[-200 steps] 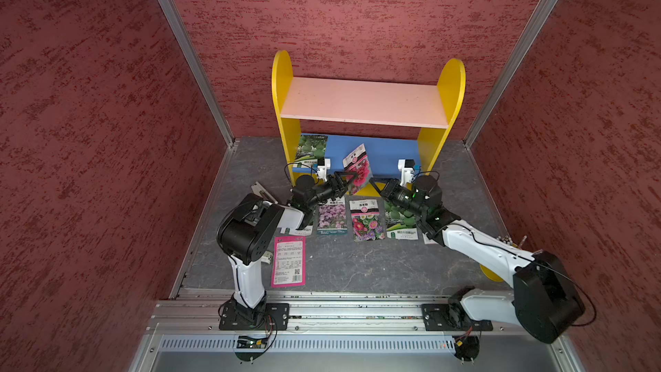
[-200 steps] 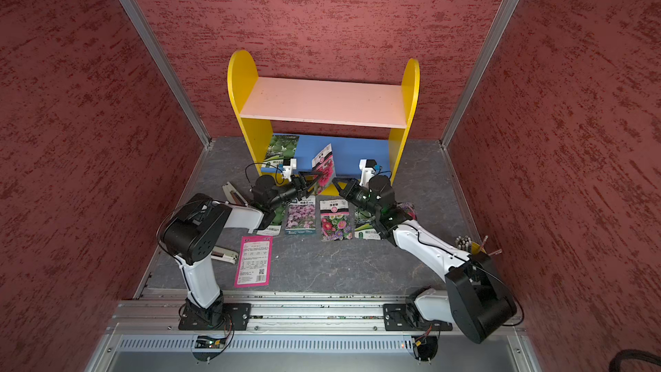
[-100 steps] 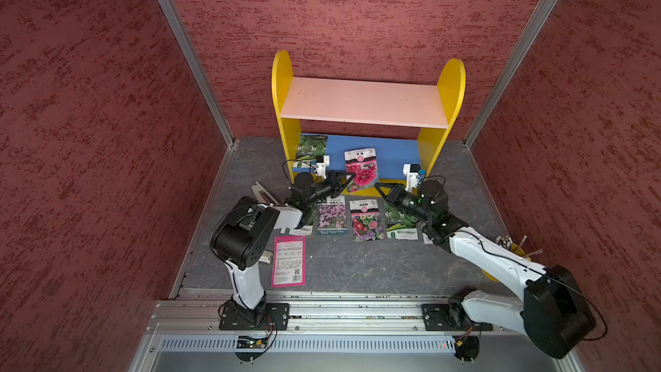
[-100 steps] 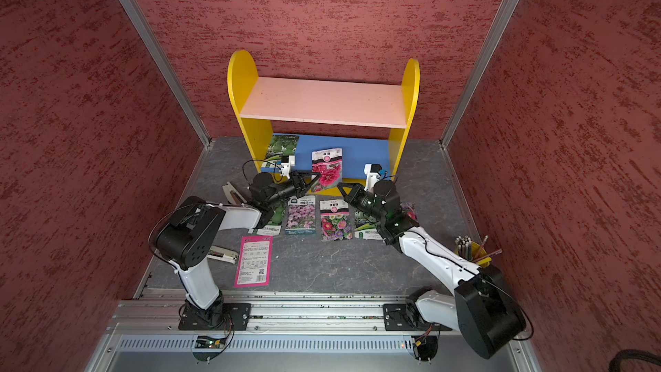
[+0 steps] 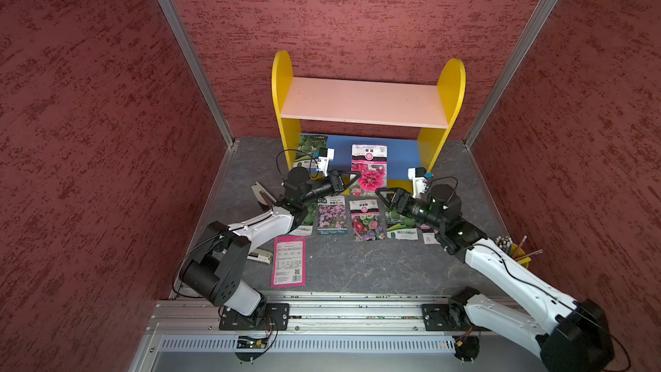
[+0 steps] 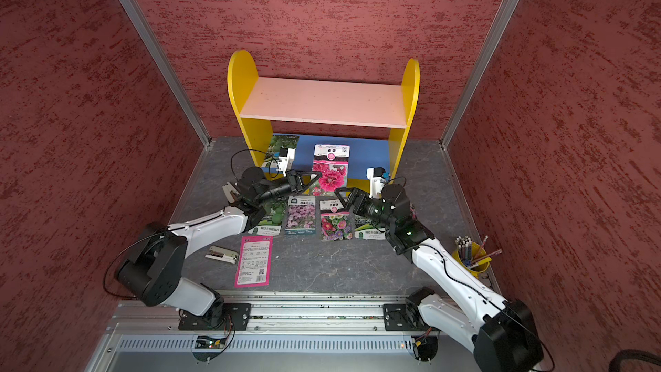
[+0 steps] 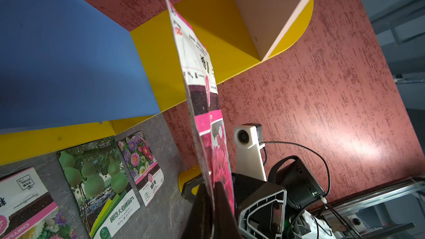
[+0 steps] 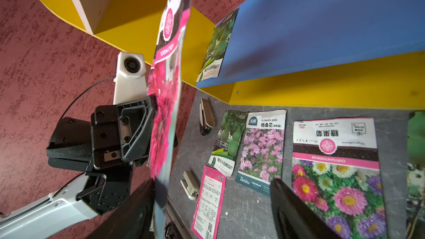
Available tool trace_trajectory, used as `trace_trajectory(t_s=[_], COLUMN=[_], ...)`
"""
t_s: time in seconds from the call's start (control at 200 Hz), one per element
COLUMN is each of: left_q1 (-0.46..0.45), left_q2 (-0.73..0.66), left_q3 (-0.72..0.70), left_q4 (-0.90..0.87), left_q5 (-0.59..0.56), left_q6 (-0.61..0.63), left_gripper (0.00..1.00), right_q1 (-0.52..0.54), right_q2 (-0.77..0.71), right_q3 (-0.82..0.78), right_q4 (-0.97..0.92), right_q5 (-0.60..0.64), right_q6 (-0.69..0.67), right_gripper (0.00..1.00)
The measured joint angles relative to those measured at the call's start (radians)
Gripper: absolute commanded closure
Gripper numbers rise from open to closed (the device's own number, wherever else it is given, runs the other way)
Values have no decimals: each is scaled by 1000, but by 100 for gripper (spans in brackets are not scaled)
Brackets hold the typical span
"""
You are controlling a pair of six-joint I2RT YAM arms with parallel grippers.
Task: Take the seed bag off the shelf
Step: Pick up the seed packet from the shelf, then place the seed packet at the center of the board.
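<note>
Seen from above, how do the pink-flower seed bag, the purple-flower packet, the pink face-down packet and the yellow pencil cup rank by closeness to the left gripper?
1. pink-flower seed bag: clamped in the left gripper.
2. purple-flower packet: lying flat, just in front.
3. pink face-down packet: nearer the front.
4. yellow pencil cup: far right side.

Seed bag (image 5: 369,166) turned upright, left gripper (image 5: 352,182) clamped on, right gripper (image 5: 384,196) released

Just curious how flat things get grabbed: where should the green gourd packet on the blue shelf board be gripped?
Probably its near edge, pinched from the open front of the shelf. The gourd packet looks flat on the blue board, beside the yellow side panel and under the pink board, so side and top look blocked.
</note>
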Motion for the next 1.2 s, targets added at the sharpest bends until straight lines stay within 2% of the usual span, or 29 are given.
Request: trace_trajectory(t_s=[0.361,0.591,0.721,0.917,1.077,1.197], left_q1=[-51,-80,-84,-84,-84,-84], left_q2=[-177,-226,-245,-276,-282,-286], left_q3=[-33,-64,-86,-105,-105,-105], left_q4=[-202,-250,-262,-294,-309,-323], left_q5=[35,34,31,22,18,16], left_q6=[118,141,145,161,166,176], left_gripper=[100,100,100,100,100,100], right_q1=[0,0,0,0,0,0], right_q2=[-98,-109,-109,-108,-103,-97], right_q3=[33,53,63,84,110,113], right_q4=[-162,-195,-195,-200,-201,-201], right_q5=[-136,-173,-172,-171,-168,-170], right_q6=[-91,-107,-113,-115,-113,-112], right_gripper=[16,23,38,54,77,85])
